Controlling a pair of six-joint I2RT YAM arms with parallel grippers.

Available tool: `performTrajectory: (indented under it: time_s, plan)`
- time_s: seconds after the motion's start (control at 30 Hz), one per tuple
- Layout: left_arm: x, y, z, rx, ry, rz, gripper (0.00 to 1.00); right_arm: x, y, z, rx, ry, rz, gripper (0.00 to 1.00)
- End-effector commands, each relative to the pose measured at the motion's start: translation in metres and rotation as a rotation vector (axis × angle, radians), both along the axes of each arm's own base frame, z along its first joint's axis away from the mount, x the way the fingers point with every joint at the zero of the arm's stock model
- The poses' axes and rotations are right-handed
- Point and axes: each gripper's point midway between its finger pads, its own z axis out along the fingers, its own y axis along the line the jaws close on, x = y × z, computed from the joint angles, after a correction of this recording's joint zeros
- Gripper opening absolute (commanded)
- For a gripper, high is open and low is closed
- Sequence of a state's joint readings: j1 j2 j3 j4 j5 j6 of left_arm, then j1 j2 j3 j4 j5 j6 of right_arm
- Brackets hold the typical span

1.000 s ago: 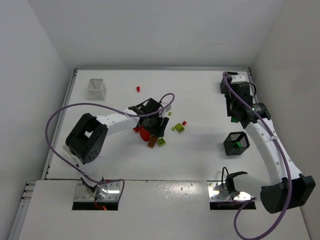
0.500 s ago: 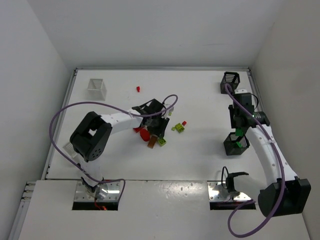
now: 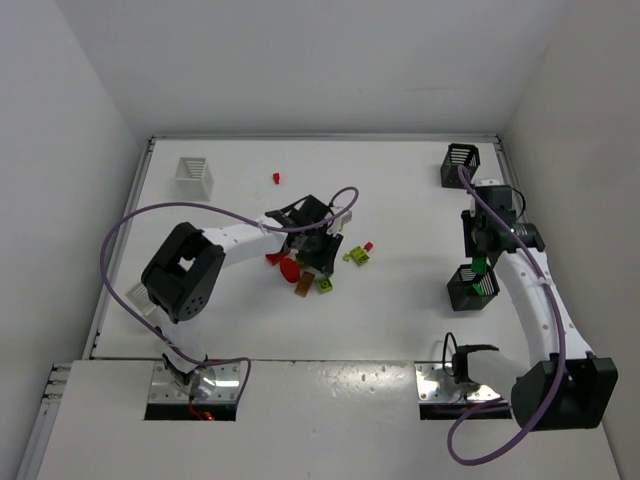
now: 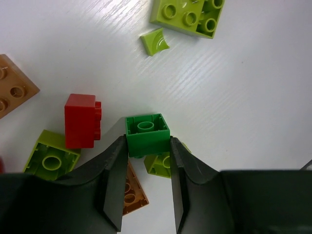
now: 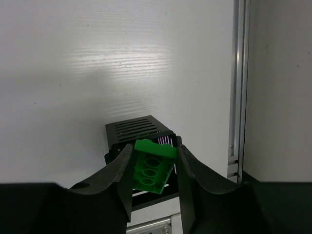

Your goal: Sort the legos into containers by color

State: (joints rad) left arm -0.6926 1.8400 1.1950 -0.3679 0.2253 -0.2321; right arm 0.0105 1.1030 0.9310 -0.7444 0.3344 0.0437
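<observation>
We see the left claw (image 4: pixel 147 144) clamped on a small dark-green square plastic brick (image 4: pixel 146 127) down at the white table (image 4: pixel 243 97); red plastic brick (image 4: pixel 80 120) just left of that claw; right claw (image 5: pixel 153 146) grips a green three-hole plastic brick (image 5: pixel 155 169), black slatted plastic basket (image 5: pixel 130 128) directly beneath it.

I'm seeing glossy moulded plastic on the green brick (image 4: pixel 146 129) at lower centre, between matt black fingers (image 4: pixel 113 185). The tabletop (image 4: pixel 243 97) is white, satin, faintly streaked. Right wrist view: studded green piece (image 5: pixel 155 165) shiny, black basket (image 5: pixel 131 127) dull plastic, bare metal rail (image 5: pixel 237 83) far right.
</observation>
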Motion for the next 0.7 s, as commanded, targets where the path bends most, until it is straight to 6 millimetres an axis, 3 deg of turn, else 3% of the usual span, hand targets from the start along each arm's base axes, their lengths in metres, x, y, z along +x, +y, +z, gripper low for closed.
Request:
performTrajectory:
  time_s: [0.0,0.27,0.33,0.5,0.67]
  plan:
    - [0.004,-0.019,0.036,-0.089,-0.058,-0.048,0.16,0.005,0.005,-0.001,0.025,0.023,0.049,0.0]
    - [0.002,-0.026,0.056,-0.14,-0.077,-0.079,0.15,0.002,0.006,-0.013,0.046,0.087,0.086,0.0]
    - [0.002,-0.026,0.06,-0.145,-0.084,-0.08,0.15,0.002,0.006,-0.013,0.041,0.089,0.094,0.04]
    - [0.004,-0.034,0.074,-0.19,-0.107,-0.108,0.15,-0.001,0.002,-0.012,0.026,0.099,0.108,0.37]
    - [0.008,-0.055,0.11,-0.315,-0.168,-0.166,0.15,-0.001,0.006,-0.007,0.038,0.1,0.127,0.67]
